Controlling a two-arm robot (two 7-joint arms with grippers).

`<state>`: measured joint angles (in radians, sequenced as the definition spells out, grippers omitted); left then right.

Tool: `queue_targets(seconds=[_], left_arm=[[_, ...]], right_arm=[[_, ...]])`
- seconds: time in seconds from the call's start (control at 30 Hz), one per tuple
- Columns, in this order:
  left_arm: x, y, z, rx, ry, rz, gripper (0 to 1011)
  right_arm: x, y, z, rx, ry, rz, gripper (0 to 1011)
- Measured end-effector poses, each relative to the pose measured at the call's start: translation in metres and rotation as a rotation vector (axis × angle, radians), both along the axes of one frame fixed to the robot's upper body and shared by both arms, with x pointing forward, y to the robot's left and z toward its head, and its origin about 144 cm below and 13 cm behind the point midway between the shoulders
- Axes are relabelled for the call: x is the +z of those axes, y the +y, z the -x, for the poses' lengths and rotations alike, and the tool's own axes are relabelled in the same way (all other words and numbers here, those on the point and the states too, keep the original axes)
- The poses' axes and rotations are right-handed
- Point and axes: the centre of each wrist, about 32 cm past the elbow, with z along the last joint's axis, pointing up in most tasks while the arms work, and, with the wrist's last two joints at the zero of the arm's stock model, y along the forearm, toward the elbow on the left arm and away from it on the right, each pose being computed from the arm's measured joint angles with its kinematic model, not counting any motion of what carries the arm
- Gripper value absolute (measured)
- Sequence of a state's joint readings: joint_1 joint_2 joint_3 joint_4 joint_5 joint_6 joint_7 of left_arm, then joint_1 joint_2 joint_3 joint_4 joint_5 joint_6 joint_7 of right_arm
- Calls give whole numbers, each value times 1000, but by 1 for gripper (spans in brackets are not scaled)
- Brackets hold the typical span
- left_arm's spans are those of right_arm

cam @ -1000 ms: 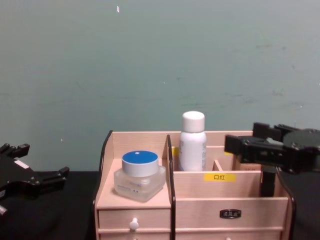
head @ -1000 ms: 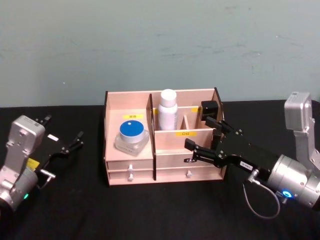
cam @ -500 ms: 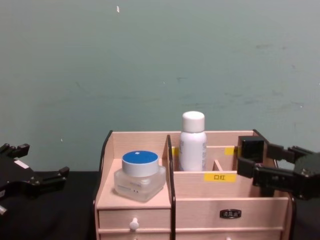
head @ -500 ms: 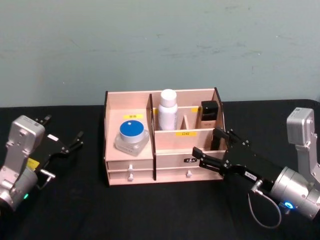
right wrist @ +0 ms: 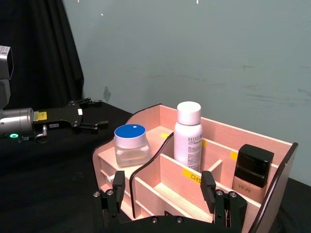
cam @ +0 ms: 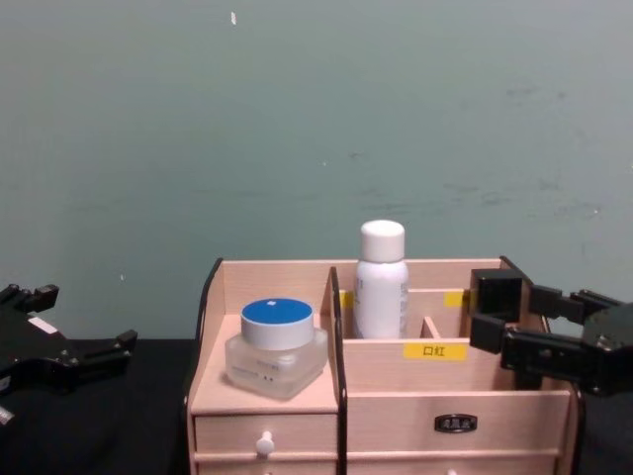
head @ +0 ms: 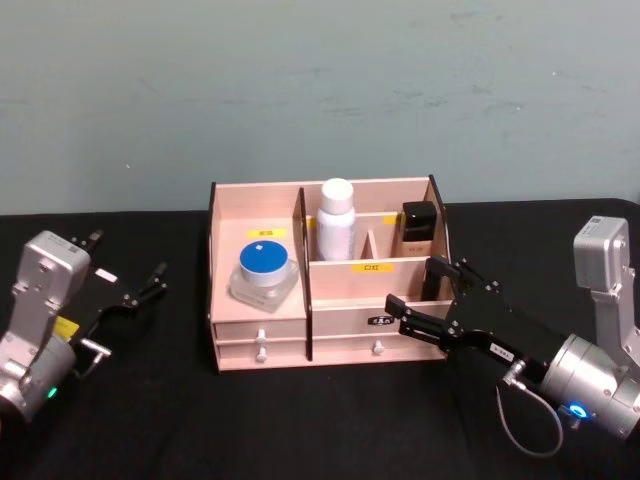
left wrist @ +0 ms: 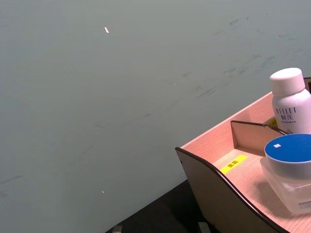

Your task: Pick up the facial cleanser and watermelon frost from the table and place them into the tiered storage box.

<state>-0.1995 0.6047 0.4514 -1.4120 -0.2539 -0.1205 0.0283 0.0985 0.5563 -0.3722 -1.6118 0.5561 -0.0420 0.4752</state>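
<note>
Item: tiered storage box (head: pixel 330 330), centre of the black bench (head: pixel 300 420).

Contents: watermelon frost (head: pixel 265 273) standing upright on the box's left shelf, at 9 o'clock from the facial cleanser (head: pixel 336 220). The cleanser stands upright in the rear centre compartment. A black-capped bottle (head: pixel 418 225) sits at 3 o'clock from it, in the rear right compartment.

Right tool (head: pixel 425 295): fingers spread wide, holding nothing, just off the box's front right corner.

Left tool (head: pixel 125 282): spread, holding nothing, well apart at 9 o'clock from the box.

Status, judged: both items appear placed.

Handling note: draw the right tool back toward 5 o'clock, staying clear of the right end panel and the drawer knobs (head: pixel 378 348), so the box is not nudged and the cleanser stays standing.
</note>
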Motion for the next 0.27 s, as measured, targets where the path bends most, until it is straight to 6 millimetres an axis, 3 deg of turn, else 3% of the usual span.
queue_targets(seconds=[0.27], left_arm=[[0,0,0,0,0,0,1010]], right_arm=[[0,0,0,2,0,-1,1000]])
